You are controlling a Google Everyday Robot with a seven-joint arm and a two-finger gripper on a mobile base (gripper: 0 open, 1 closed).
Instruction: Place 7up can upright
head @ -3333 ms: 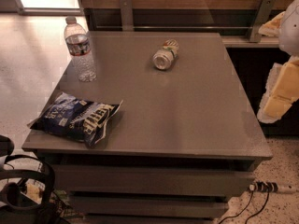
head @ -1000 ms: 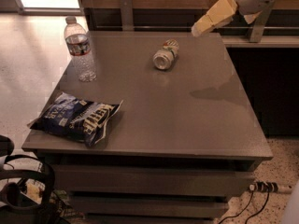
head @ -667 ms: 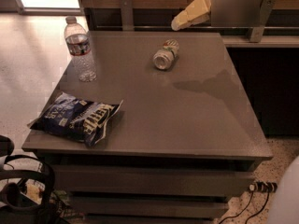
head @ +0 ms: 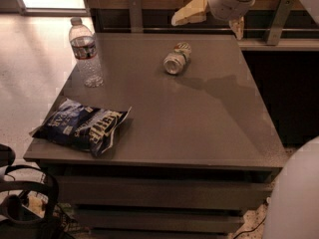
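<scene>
End effector [head: 199, 9] has swung leftward along the desk's [head: 199, 133] far edge to hover at 12 o'clock just beyond the 7up can [head: 177, 59], lying untouched on its side there; the gripper is fully open, and a grasp looks next.

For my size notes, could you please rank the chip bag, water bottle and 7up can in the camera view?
chip bag, though nearest
water bottle
7up can
The gripper hovers above the table far edge.
</scene>
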